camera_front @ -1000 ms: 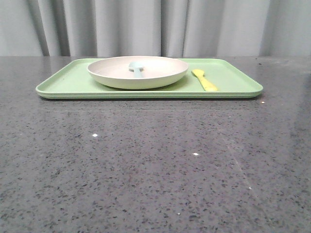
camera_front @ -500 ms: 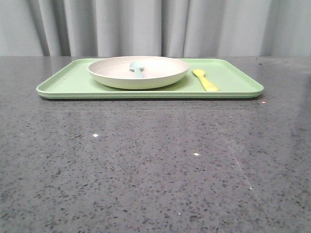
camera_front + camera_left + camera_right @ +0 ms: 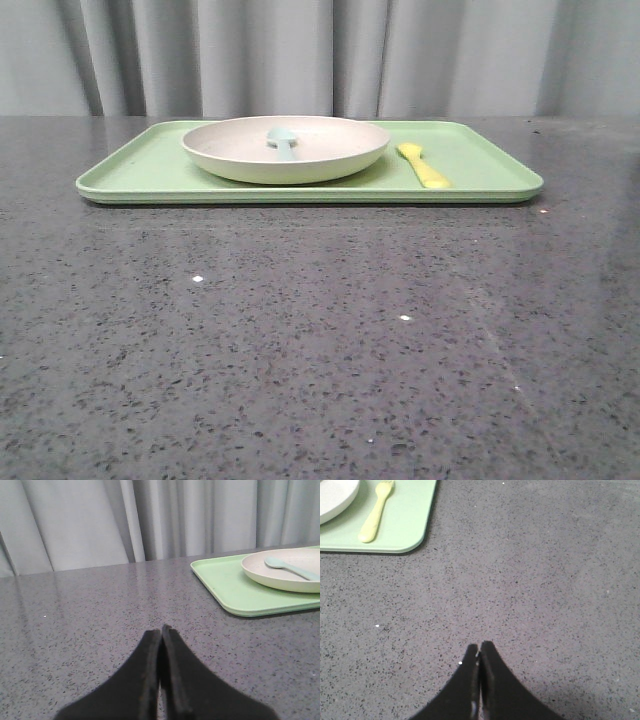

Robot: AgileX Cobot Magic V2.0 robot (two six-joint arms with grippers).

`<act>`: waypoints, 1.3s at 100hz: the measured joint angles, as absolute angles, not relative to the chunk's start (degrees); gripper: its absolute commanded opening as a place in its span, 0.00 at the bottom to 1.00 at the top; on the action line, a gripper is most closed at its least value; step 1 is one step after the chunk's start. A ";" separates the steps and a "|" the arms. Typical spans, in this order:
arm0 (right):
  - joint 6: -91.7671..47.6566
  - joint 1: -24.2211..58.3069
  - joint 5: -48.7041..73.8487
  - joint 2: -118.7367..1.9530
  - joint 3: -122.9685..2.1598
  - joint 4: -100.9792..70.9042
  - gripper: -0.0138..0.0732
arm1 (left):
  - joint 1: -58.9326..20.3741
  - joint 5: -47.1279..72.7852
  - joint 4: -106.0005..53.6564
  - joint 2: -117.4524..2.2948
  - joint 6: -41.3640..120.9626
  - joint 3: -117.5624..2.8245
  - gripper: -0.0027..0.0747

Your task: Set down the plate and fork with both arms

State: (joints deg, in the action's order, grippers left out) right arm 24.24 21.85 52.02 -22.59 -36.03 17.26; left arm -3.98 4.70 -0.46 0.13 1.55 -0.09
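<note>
The cream-white plate [image 3: 285,148] sits on the light-green tray [image 3: 130,172] at the back of the table, left of the tray's middle. A pale blue spoon [image 3: 283,141] lies in the plate. The yellow fork [image 3: 422,165] lies on the tray to the right of the plate, tines away from me. The front view shows neither arm. My left gripper [image 3: 161,629] is shut and empty over bare table, left of the tray [image 3: 225,582] and plate [image 3: 285,570]. My right gripper [image 3: 479,646] is shut and empty over bare table, nearer than the tray's corner [image 3: 410,530] and the fork [image 3: 375,512].
The table is dark speckled grey stone [image 3: 320,340]. Grey curtains [image 3: 300,55] hang behind its far edge. The tray's raised rim stands a little above the table top.
The front view has shifted a hair; the tray, plate, spoon and fork lie as before. No arm enters the front view.
</note>
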 measured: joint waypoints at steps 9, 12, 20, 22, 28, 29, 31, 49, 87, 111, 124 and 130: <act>24.24 21.85 52.02 -22.59 -36.03 17.26 0.02 | -3.98 4.70 0.00 0.13 0.88 -0.09 0.01; 24.24 21.85 52.02 -22.59 -36.03 17.26 0.02 | -3.98 4.70 0.00 0.13 0.69 -0.09 0.01; 24.24 21.85 52.02 -22.59 -36.03 17.26 0.02 | -3.98 4.23 0.00 0.13 0.51 -0.09 0.01; 24.24 21.85 52.02 -22.59 -36.03 17.26 0.02 | -3.98 4.12 0.00 0.13 0.51 -0.09 0.01; 24.24 21.85 52.02 -22.59 -36.03 17.26 0.02 | -3.98 4.02 0.00 0.13 0.51 -0.09 0.01; 24.24 21.85 52.02 -22.59 -36.03 17.26 0.02 | -3.98 4.02 0.00 0.13 0.51 -0.09 0.01; 24.24 21.85 52.02 -22.59 -36.03 17.26 0.02 | -3.98 3.90 0.00 0.13 0.51 -0.09 0.01; 24.24 21.85 52.02 -22.59 -36.03 17.26 0.02 | -3.98 3.90 0.00 0.13 0.51 -0.09 0.01; 24.24 21.85 52.02 -22.59 -36.03 17.38 0.02 | -3.98 3.81 0.00 0.13 0.51 -0.09 0.01; 24.24 21.85 52.02 -22.59 -36.03 17.38 0.02 | -3.98 3.67 0.00 0.13 0.51 -0.09 0.01; 24.24 21.85 51.91 -22.59 -35.89 17.76 0.02 | -3.98 3.67 0.00 0.13 0.47 -0.09 0.01; 24.24 21.85 51.15 -22.47 -35.35 18.40 0.02 | -3.98 3.67 0.00 0.13 0.47 -0.09 0.01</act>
